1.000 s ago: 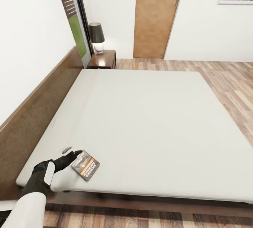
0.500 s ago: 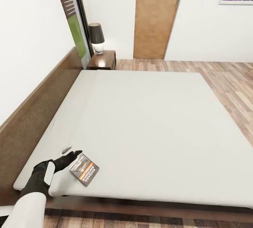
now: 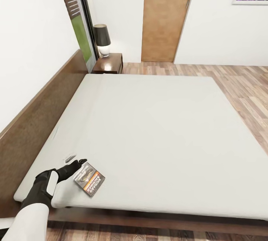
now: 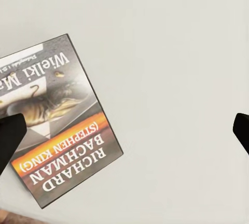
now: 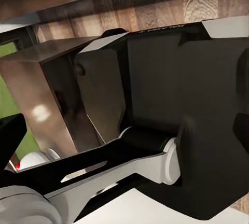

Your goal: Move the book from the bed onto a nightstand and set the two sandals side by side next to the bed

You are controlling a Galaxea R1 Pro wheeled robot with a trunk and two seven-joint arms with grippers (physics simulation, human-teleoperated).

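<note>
**Left gripper parked at the book, grasp not yet made**

Almost nothing has moved in the last half second: from the head camera my left gripper (image 3: 76, 165) sits where it did, and the book (image 3: 89, 178) has not shifted; over the full second the whole picture slid a little, which I put down to the camera. In this view the book lies flat on the bed (image 3: 156, 133) near its front left corner, its nearest corner at my fingertips. The nightstand (image 3: 109, 63) with its lamp (image 3: 102, 39) stands well apart, at the far end of the headboard.

In the left wrist view the jaws are spread wide: one dark finger (image 4: 9, 138) overlaps the book's (image 4: 62, 125) edge, the other (image 4: 242, 130) is far off over bare mattress. The book sits off to one side of the gap, so I would slide the wrist sideways to centre it, then tilt to catch the edge before closing; a thin paperback on a soft surface will likely skid if I push.

The right wrist view shows dark robot body parts and wood close up; two dark fingertips (image 5: 10, 130) stand at opposite edges, so those jaws look spread with nothing between.
</note>
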